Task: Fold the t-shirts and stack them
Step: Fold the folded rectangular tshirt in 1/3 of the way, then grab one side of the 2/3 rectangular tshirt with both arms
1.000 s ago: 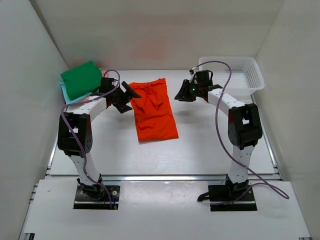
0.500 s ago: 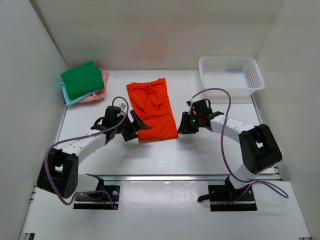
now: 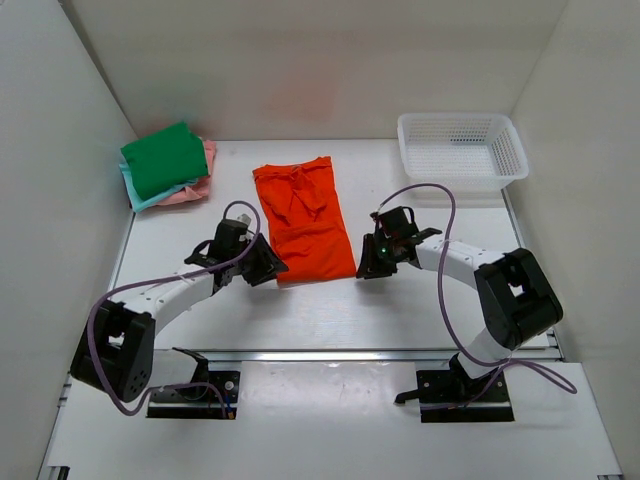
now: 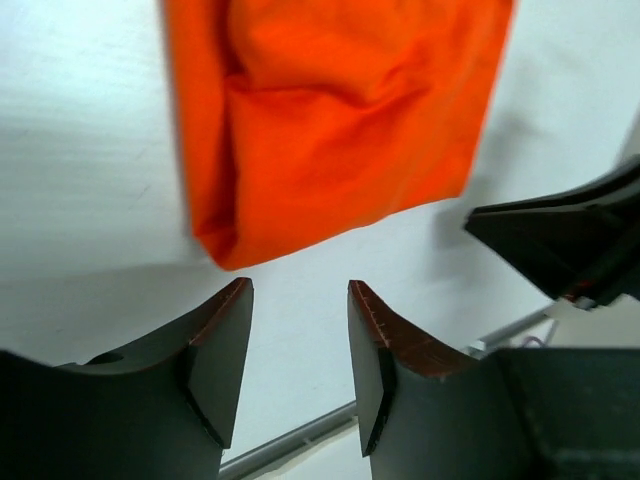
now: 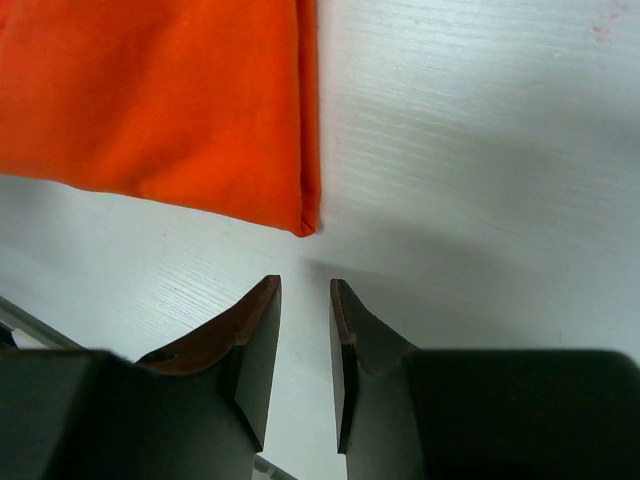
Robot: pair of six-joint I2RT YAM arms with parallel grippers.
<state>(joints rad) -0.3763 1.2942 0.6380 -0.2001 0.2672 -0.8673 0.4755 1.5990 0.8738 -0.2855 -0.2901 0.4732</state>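
My left pincer point(image 4: 298, 292) stands spread, holding nothing, just short of the near left corner of the orange t-shirt point(image 3: 305, 215), which lies flat in the middle of the tabletop point(image 3: 420, 300). My right pincer point(image 5: 305, 288) is parted narrowly, empty, at the shirt's near right corner. The folded green t-shirt point(image 3: 162, 158) sits far left.
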